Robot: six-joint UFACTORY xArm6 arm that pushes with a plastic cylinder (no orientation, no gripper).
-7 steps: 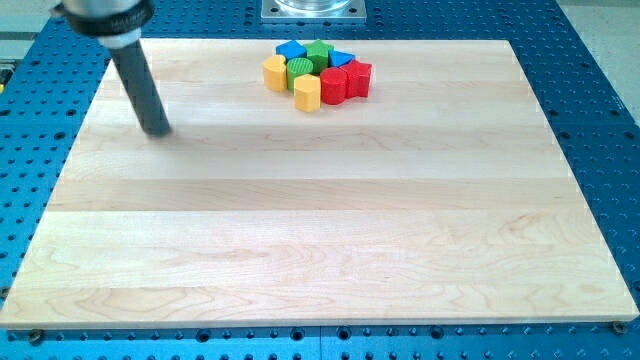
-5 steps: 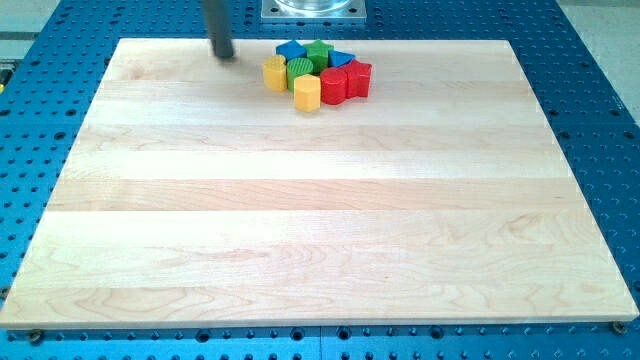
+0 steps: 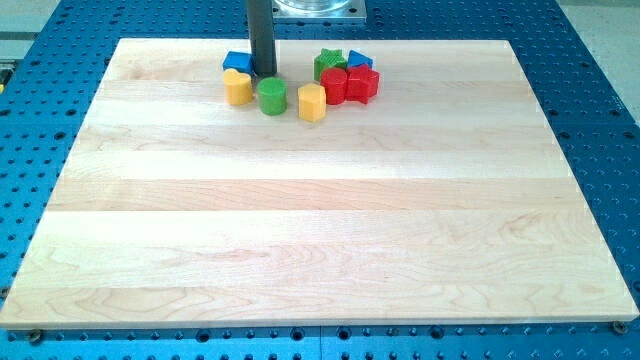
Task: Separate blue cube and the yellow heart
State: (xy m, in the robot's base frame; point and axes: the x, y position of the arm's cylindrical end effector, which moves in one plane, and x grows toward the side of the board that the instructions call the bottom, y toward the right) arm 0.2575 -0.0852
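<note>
Blue cube [image 3: 236, 62] at worktop [image 3: 320, 220] top edge, touching yellow heart [image 3: 237, 87] below it, tip [image 3: 265, 73] just right; no gripper present; likely light, rigid, slide-prone, best pushed on flat side.

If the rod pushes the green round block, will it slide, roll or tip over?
The green round block stands upright on its flat end, so it probably slides rather than rolls. It looks squat, so tipping seems unlikely. The smooth wooden board should let it glide; an off-centre push from my tip may deflect it sideways.
</note>
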